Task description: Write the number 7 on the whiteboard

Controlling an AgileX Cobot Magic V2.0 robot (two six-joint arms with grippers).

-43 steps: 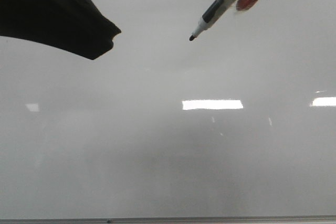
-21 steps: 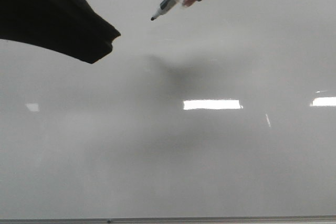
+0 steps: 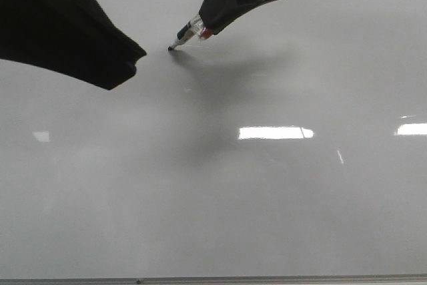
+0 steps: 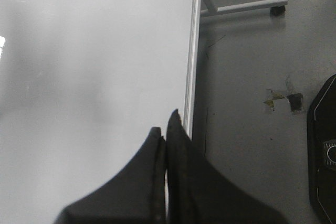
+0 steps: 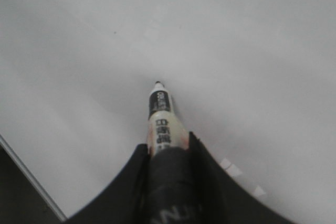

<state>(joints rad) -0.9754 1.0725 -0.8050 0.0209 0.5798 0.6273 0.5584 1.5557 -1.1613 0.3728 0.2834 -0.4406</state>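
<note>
The whiteboard (image 3: 220, 198) fills almost all of the front view. Its thin metal edge strip runs along the near side, and the big middle and near part of the board is bare, with only bright light reflections on it. In my left wrist view the metal edge strip runs just beside my left end effector (image 4: 167, 129), and past it there is grey floor (image 4: 252, 129) with a small stain, a white frame leg with a wheel (image 4: 247, 8), and a dark object at the border of the view.

My right end effector (image 5: 168, 148) is at the far side of the board, a little left of the middle. It is clamped on a marker (image 3: 189, 32), which points down and to the left. The black tip is at the board surface, meeting its own shadow; I cannot tell for sure if it touches. I see no stroke of the number 7 on the board.

My left end effector is over the far left part of the board, close to the edge strip, its fingers pressed together with nothing between them.
</note>
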